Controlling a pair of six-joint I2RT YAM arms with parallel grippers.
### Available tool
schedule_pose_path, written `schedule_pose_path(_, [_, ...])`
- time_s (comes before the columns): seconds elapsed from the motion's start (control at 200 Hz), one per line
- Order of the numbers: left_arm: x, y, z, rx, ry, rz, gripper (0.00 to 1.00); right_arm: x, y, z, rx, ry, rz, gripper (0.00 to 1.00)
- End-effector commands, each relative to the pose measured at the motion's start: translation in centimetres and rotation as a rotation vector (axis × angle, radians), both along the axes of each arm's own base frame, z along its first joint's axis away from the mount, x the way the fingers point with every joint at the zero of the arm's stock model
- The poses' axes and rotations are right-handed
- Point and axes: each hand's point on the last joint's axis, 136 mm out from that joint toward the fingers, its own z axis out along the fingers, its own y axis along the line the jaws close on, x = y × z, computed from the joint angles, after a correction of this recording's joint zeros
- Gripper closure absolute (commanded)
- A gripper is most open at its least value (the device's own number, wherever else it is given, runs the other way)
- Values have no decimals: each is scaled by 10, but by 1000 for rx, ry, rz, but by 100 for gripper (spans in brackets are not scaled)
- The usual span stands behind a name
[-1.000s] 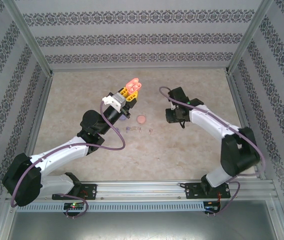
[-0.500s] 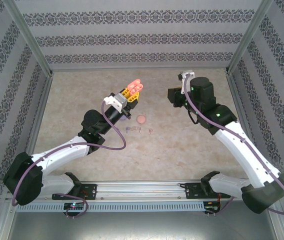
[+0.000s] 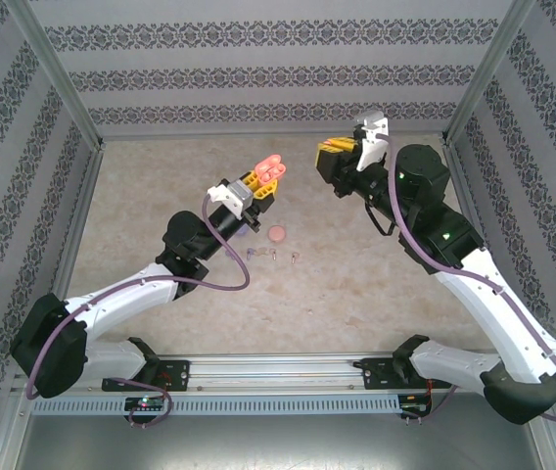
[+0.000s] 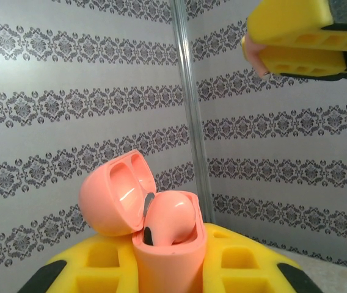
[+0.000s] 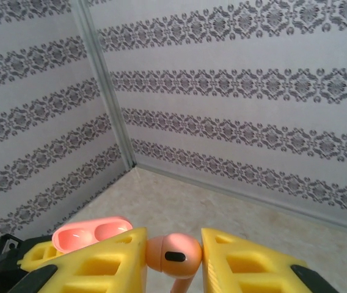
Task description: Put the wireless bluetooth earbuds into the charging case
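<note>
Right gripper (image 3: 337, 150) is pinching an orange earbud (image 5: 175, 255) and has just swung up off the table (image 3: 356, 284) to face the left gripper (image 3: 258, 184), which is clamping the open charging case (image 4: 168, 262) mid-air. Another bud (image 4: 170, 218) seems to be sitting in it already, so this pair's last insertion is coming up

The orange charging case (image 4: 167, 262) stands upright, lid open (one orange earbud (image 4: 172, 217) sits inside); the second orange earbud (image 5: 173, 255) hangs stem down, apart from it.
</note>
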Motion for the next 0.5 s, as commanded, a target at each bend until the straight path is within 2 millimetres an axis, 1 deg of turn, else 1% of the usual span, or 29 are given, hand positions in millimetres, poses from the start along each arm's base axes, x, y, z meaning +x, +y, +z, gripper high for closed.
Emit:
schedule_pose_path(0.0, [-7, -11, 15, -25, -13, -53, 100, -3, 17, 19, 47, -44, 77, 72])
schedule_pose_path(0.08, [-8, -14, 17, -25, -11, -62, 100, -1, 24, 18, 68, -28, 100, 72])
schedule_pose_path(0.22, [-8, -18, 18, -25, -7, -72, 100, -1, 31, 16, 98, -8, 129, 72])
schedule_pose_path(0.495, [-6, -23, 20, -26, -9, -82, 100, 0, 39, 1, 103, 31, 161, 72])
